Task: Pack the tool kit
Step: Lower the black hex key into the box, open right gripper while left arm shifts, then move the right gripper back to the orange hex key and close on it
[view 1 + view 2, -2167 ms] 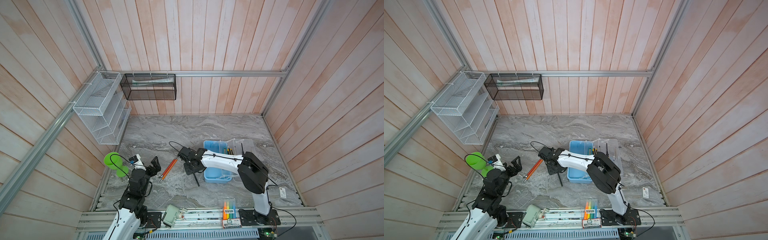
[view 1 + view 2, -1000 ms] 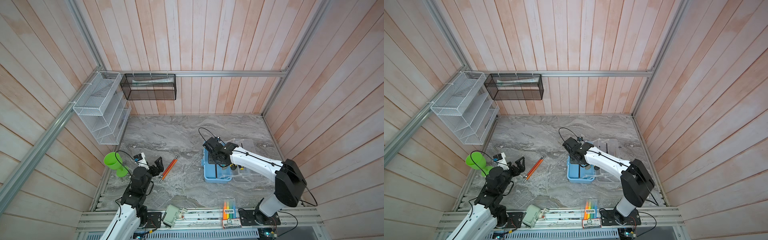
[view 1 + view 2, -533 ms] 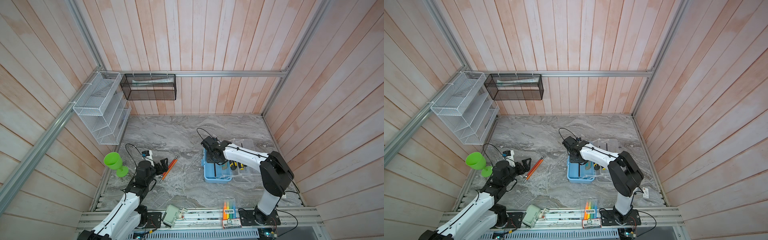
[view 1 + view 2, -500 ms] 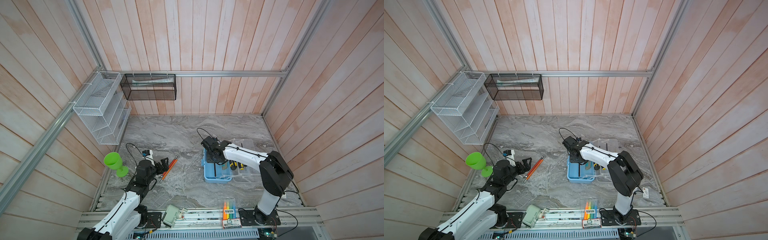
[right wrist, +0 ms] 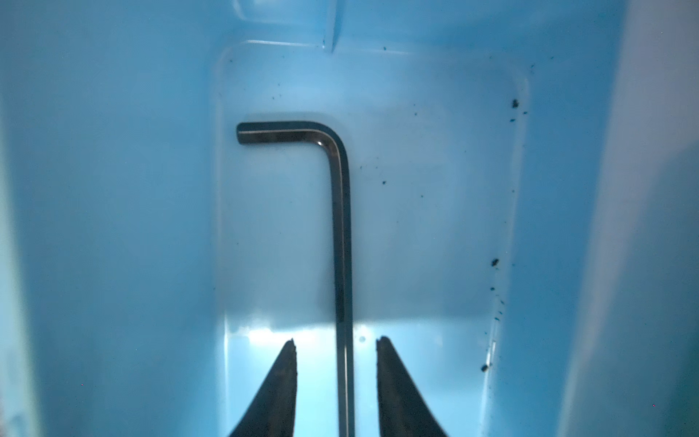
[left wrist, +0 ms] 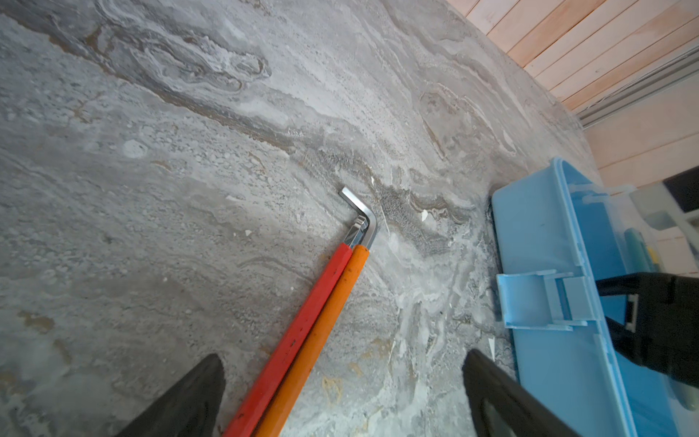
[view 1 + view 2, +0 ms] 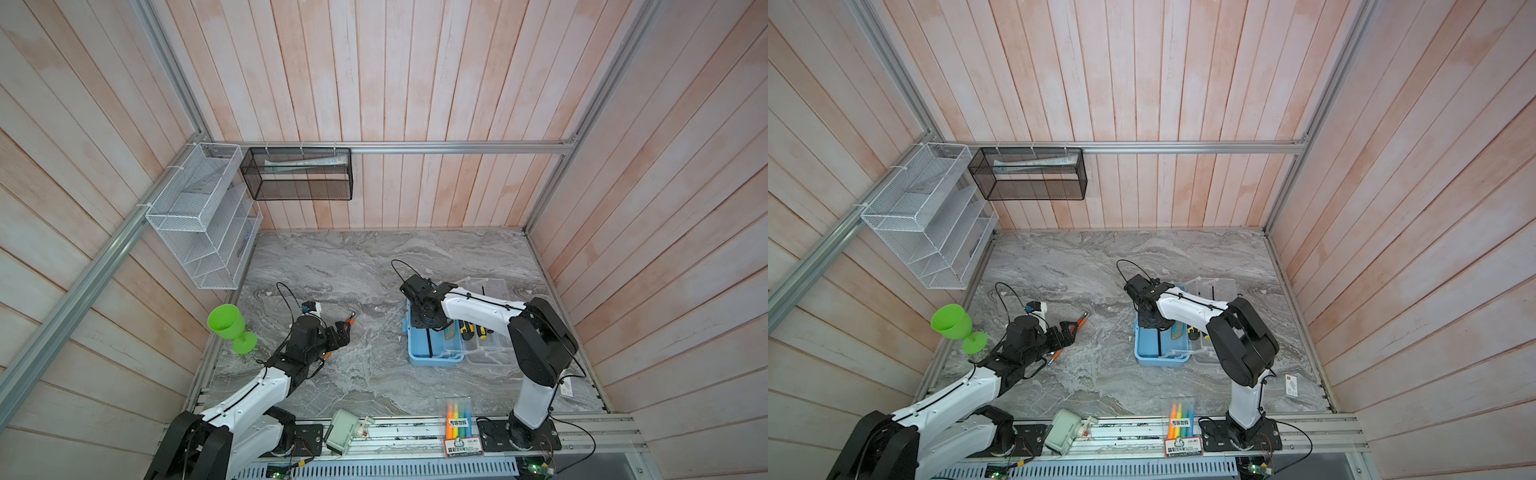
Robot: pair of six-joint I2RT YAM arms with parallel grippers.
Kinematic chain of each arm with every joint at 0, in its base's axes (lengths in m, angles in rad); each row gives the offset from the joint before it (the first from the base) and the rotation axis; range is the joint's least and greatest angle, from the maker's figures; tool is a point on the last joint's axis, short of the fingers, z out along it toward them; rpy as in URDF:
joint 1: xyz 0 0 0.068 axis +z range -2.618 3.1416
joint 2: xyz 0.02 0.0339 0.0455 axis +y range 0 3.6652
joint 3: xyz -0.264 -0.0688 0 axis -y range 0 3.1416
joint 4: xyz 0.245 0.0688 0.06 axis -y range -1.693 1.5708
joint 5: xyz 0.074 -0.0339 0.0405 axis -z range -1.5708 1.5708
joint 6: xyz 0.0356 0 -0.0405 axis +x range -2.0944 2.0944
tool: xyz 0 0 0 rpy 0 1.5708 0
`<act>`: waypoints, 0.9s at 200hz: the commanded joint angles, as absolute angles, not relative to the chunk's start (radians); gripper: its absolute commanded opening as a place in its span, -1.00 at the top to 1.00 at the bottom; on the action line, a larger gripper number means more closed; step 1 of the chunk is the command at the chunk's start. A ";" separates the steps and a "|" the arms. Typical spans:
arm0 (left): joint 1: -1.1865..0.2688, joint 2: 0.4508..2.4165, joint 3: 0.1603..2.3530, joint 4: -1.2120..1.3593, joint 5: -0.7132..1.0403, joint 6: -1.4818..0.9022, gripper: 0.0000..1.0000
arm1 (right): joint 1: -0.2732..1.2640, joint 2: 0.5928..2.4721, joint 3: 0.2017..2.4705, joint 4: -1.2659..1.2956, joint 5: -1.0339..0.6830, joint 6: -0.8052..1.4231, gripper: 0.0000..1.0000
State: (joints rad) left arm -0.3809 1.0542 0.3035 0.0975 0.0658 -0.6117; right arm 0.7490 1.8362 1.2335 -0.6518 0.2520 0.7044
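Observation:
The light-blue tool kit case [image 7: 432, 362] [image 7: 1160, 362] [image 6: 548, 242] stands open at the right, its clear lid [image 7: 486, 286] lying to the right of it. My right gripper [image 5: 336, 340] [image 7: 430, 318] reaches down into the case with its jaws apart. Between them, touching neither, a black hex key [image 5: 342, 227] [image 7: 428, 345] lies on the case floor. Small screwdrivers [image 7: 473, 330] and a teal utility knife [image 7: 1177, 330] rest in the clear tray. At the left, two orange-handled tools [image 6: 321, 306] [image 7: 1077, 323] lie side by side on the marble. My left gripper [image 6: 342, 363] [image 7: 343, 332] hovers open over their handles.
A green goblet [image 7: 226, 322] stands by the left wall, close behind my left arm. A highlighter pack [image 7: 457, 415] and a white device [image 7: 343, 430] sit at the front rail. White [image 7: 199, 216] and black [image 7: 299, 178] wire racks hang on the walls.
My right gripper has opened and let go of the black hex key inside the case. My left gripper has moved to the right and down until its fingers straddle the orange-handled tools.

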 commanded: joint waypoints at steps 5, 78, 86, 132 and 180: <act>-0.421 1.095 0.302 0.107 0.008 -0.625 -1.00 | 0.751 1.765 1.258 -0.681 0.252 0.695 0.23; -0.494 1.195 0.342 0.074 -0.086 -0.673 -1.00 | 0.822 1.548 1.208 -0.544 0.101 0.680 0.15; -0.505 1.201 0.344 0.078 -0.090 -0.679 -1.00 | 0.833 1.540 1.208 -0.543 0.102 0.680 0.15; -0.614 1.253 0.338 0.164 -0.026 -0.766 -1.00 | 0.846 1.501 1.170 -0.514 0.086 0.679 0.14; -0.718 1.240 0.395 0.190 -0.075 -0.837 -1.00 | 0.852 1.506 1.159 -0.492 0.059 0.677 0.11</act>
State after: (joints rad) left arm -0.7055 1.2465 0.3428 0.1772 -0.0566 -0.7898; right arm 0.8436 1.5192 1.1694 -0.5198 0.0860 0.6861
